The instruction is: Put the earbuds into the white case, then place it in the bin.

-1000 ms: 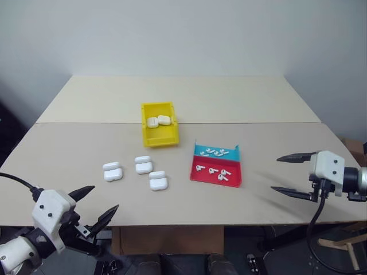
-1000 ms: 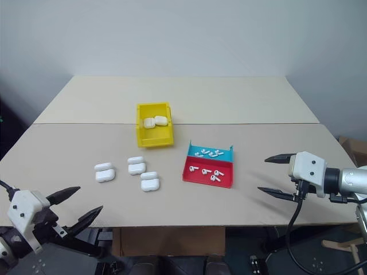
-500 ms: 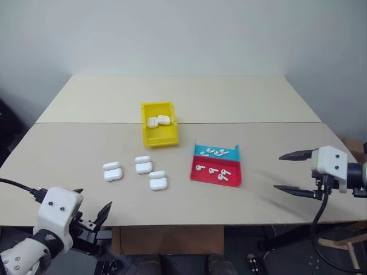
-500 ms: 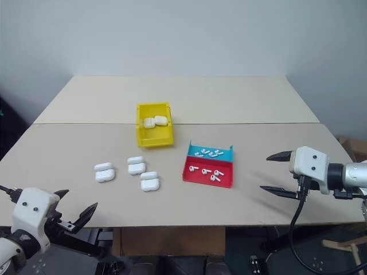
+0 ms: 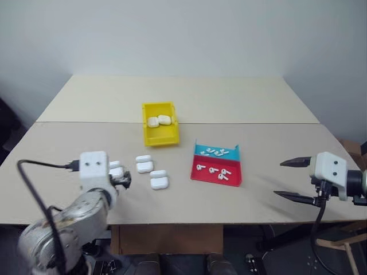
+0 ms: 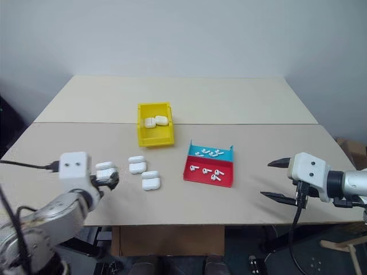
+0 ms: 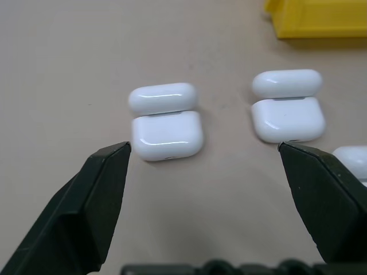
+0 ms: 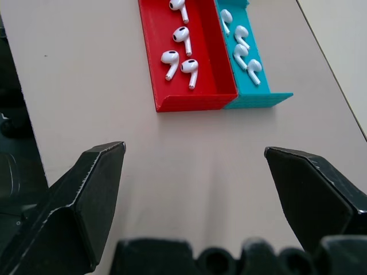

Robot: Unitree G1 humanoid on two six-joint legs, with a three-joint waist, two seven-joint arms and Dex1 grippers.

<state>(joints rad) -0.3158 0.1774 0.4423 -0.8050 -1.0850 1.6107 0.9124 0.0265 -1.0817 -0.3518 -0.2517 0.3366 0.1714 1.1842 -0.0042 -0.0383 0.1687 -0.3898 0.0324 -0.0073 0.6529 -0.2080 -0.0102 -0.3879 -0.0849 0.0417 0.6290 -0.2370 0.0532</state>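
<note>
Left wrist view framed the nearest white case (image 7: 166, 122) lying open on the table (image 7: 69, 51), its lid folded back flat on the far side of its body. It sat straight ahead of the left gripper (image 7: 203, 157), just beyond the fingertips and closer to one black finger (image 7: 86, 200) than to the other. The case's long axis ran crosswise to the line the gripper pointed along, roughly parallel to the gap between the two fingers. That gripper was spread wide and carried nothing. A second open case (image 7: 287, 107) lay beside the first, and the edge of a third (image 7: 352, 160) showed just behind the other finger.

From the head, the three cases sat in a loose row on the robot's left half of the table, with the left gripper (image 5: 119, 179) right at the leftmost one. The bin (image 5: 160, 139) stood beyond them toward the middle, with two white cases (image 5: 159, 121) already inside. The earbuds (image 8: 180, 54) lay loose in the red and teal tray (image 8: 189, 102), right of the cases and well apart from them. The right gripper (image 5: 295, 180) hovered near the table's right edge, fingers wide apart and empty, with the tray ahead of it.

By my reading, the left arm was far nearer the cases and the right arm nearer the earbuds, so picking an earbud looked like the right arm's job
</note>
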